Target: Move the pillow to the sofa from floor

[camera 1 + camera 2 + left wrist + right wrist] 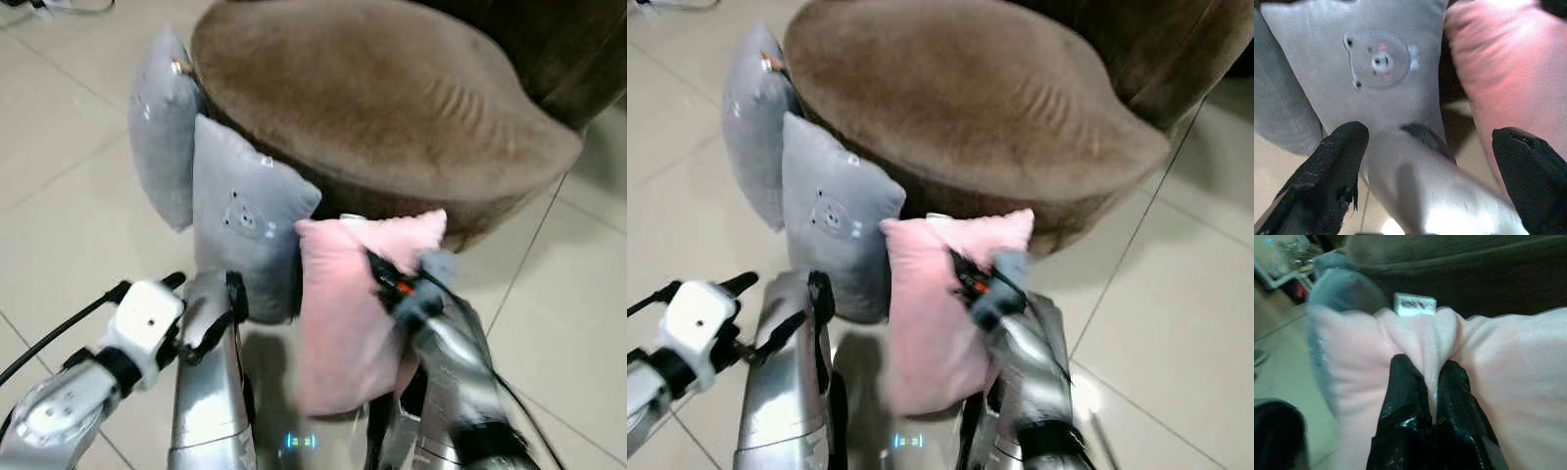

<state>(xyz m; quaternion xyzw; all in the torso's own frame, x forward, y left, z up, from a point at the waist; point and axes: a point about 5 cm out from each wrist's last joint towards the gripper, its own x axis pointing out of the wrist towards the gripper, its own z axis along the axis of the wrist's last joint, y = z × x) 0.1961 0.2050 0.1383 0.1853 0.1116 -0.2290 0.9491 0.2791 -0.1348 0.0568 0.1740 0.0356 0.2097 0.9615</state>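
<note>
A pink pillow (358, 313) stands upright in front of the brown round sofa (392, 98), its top corner level with the seat's lower edge. My right gripper (1432, 382) is shut on a pinched fold of the pillow's upper edge, next to a white label (1414, 304). In the eye views that gripper (384, 272) sits at the pillow's upper right side. I cannot tell whether the pillow's lower edge touches the floor. My left gripper (1430, 161) is open and holds nothing. It hangs low on the left, aimed at a grey bear pillow (1381, 73).
Two grey pillows lean on the sofa's left front: the bear pillow (245, 225) and a plainer one (162, 127) behind it. A silver part of my body (206, 392) rises between the arms. Pale tiled floor (69, 225) spreads left and right.
</note>
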